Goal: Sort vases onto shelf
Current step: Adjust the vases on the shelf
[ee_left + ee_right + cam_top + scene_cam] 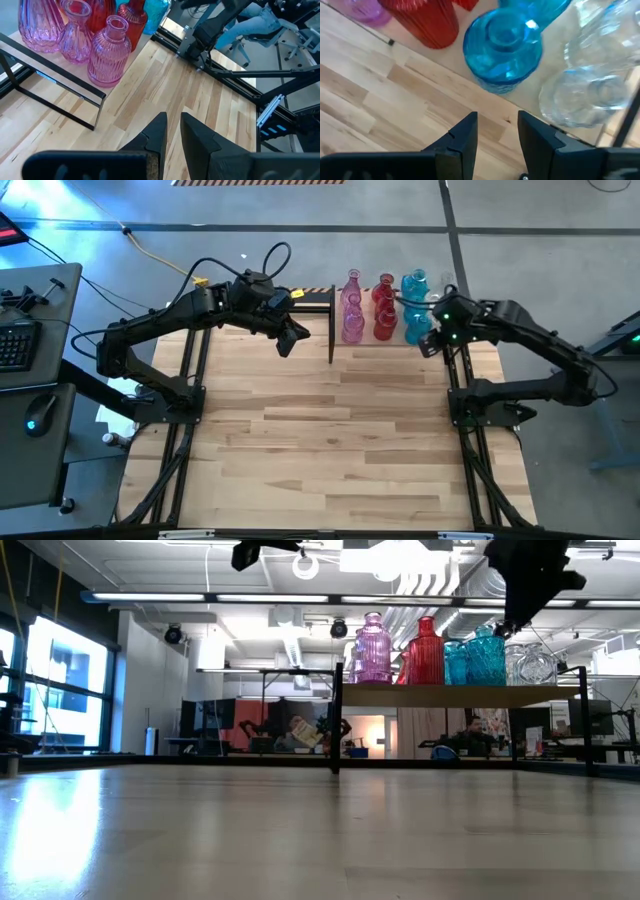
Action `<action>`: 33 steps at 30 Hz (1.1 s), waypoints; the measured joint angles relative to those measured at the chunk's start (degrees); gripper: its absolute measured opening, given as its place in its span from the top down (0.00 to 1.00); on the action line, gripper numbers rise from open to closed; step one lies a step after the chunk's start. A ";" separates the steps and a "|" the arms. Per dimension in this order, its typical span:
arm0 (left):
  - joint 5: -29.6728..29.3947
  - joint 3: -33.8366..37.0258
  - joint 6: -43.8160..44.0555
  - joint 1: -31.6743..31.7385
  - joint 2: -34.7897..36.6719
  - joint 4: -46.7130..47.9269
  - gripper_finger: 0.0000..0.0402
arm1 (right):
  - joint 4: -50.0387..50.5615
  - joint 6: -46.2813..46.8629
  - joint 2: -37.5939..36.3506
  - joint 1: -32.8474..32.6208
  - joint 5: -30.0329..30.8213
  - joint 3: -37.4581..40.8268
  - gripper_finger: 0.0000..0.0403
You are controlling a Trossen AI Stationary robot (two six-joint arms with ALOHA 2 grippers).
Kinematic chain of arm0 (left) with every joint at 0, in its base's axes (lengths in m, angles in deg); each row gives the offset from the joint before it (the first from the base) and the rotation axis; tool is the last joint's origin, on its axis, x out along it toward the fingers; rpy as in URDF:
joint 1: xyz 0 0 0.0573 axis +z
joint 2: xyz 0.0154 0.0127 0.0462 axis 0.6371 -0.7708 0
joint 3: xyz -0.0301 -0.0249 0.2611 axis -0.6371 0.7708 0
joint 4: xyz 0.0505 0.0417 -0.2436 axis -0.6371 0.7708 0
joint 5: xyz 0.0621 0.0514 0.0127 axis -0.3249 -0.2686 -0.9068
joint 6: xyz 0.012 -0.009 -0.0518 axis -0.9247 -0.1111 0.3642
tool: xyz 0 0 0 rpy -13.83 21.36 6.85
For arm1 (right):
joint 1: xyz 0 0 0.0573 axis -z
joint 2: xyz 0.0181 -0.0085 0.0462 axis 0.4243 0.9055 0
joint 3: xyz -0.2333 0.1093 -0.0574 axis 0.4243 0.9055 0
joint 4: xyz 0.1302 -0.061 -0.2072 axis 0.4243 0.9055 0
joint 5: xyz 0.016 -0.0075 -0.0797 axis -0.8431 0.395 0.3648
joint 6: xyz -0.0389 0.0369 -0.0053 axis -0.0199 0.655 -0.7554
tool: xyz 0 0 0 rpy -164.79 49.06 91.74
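The vases (pixel 385 308) stand grouped by colour (pink, red, blue, clear) on the shelf (pixel 460 695) at the worktop's (pixel 330 440) far edge, so both pincers hang empty: left (pixel 289 340) nearly closed, right (pixel 432 340) slightly parted beside the blue

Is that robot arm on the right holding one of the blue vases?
No. The right gripper hangs empty above the tabletop, its fingers apart, with the blue vase standing untouched on the shelf.

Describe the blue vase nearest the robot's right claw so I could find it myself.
Find the raised shelf at the table's far edge. Its vases run pink, red, blue, then clear. The round blue vase stands at the front edge, beside a clear vase, the right gripper empty above it.
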 joint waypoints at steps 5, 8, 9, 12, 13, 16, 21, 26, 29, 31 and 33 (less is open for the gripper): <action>0.00 0.00 0.02 0.01 0.00 0.00 0.89 | -2.86 0.17 0.00 0.00 -1.07 4.42 0.71; 0.00 0.00 0.87 0.00 0.00 -0.09 0.89 | -3.94 1.00 0.00 0.00 -1.07 5.72 0.71; 0.00 0.00 1.33 0.00 0.00 -0.09 0.89 | -4.36 1.05 0.00 0.00 -1.07 5.94 0.71; 0.00 0.00 1.53 0.00 0.00 -0.21 0.89 | -4.95 1.05 0.00 0.00 -1.07 5.98 0.71; 0.00 0.00 1.55 0.00 0.00 -0.35 0.89 | -5.56 1.07 0.02 0.00 -1.07 5.98 0.71; 0.00 0.00 1.56 0.00 0.00 -0.39 0.89 | -7.25 1.08 0.02 0.00 -1.14 5.98 0.71; 0.00 0.00 1.57 0.00 0.00 -0.39 0.89 | -8.21 1.55 0.48 0.00 -1.18 5.98 0.71; 0.00 0.00 1.59 0.00 0.00 -0.37 0.89 | -9.55 1.53 1.29 0.04 -0.59 5.98 0.71; 0.00 0.00 1.60 0.00 0.00 -0.39 0.89 | -9.81 1.53 1.65 0.03 -0.14 5.96 0.71; 0.00 0.00 1.60 0.01 0.00 -0.40 0.89 | -9.81 1.52 1.83 0.04 0.08 5.96 0.71; 0.00 0.00 1.60 0.00 0.00 -0.41 0.89 | -9.87 1.51 1.99 0.04 0.45 5.96 0.71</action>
